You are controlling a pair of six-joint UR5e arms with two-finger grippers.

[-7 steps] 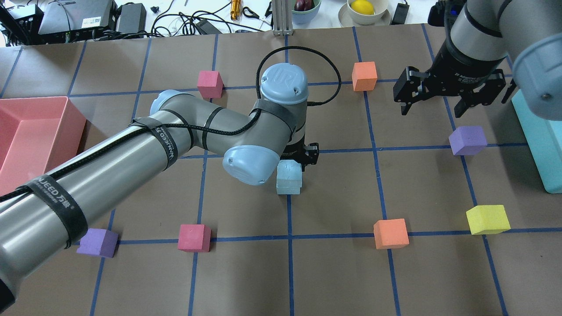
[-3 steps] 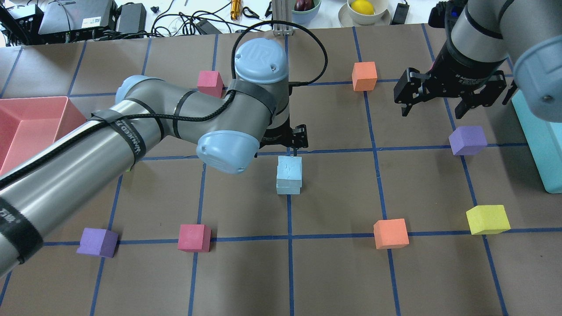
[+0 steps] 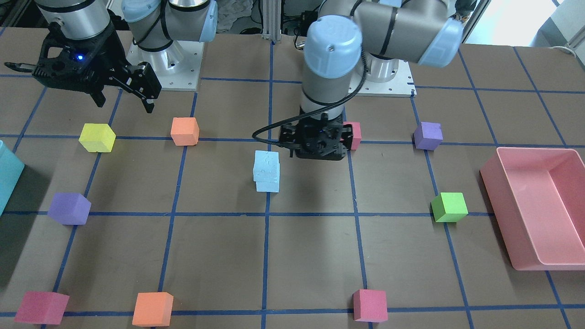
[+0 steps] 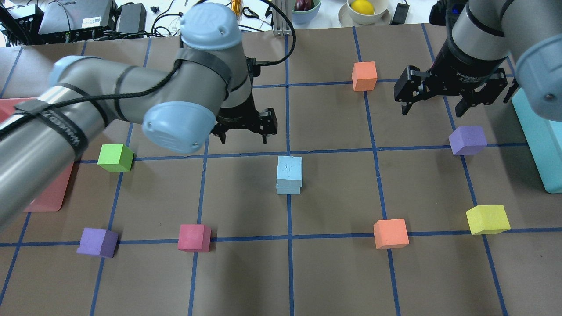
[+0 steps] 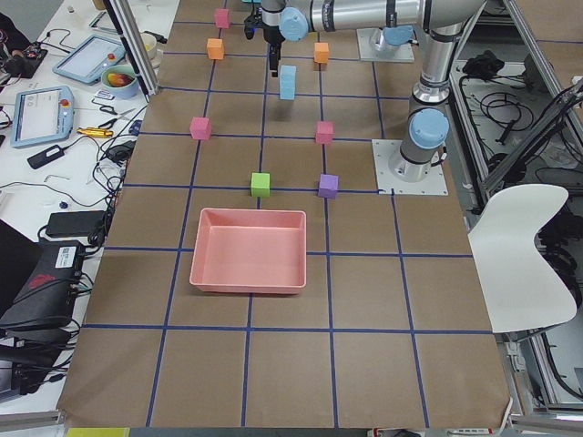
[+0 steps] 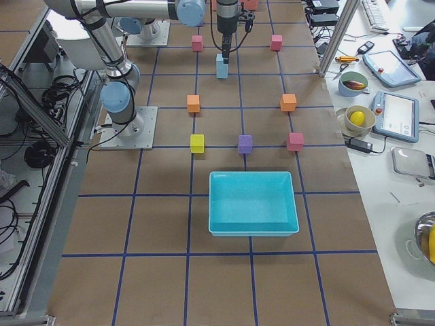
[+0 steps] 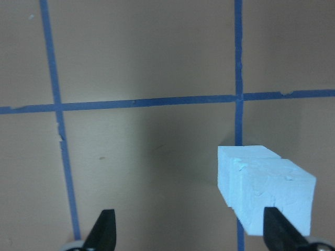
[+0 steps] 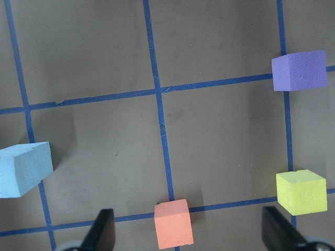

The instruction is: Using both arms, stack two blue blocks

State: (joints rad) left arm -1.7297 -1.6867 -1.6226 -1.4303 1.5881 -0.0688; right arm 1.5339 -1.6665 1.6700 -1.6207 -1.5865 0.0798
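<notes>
Two arms reach over my gridded surface (image 4: 333,272): the left arm (image 4: 131,92) from one side, the right arm (image 4: 483,39) from the other. The left gripper (image 4: 243,139), spread wide and empty, hovers near the stack. The right gripper (image 4: 431,113), likewise spread and empty, hangs well apart. At centre, the two blue blocks (image 4: 289,174) stand stacked on a blue tape line.
</notes>
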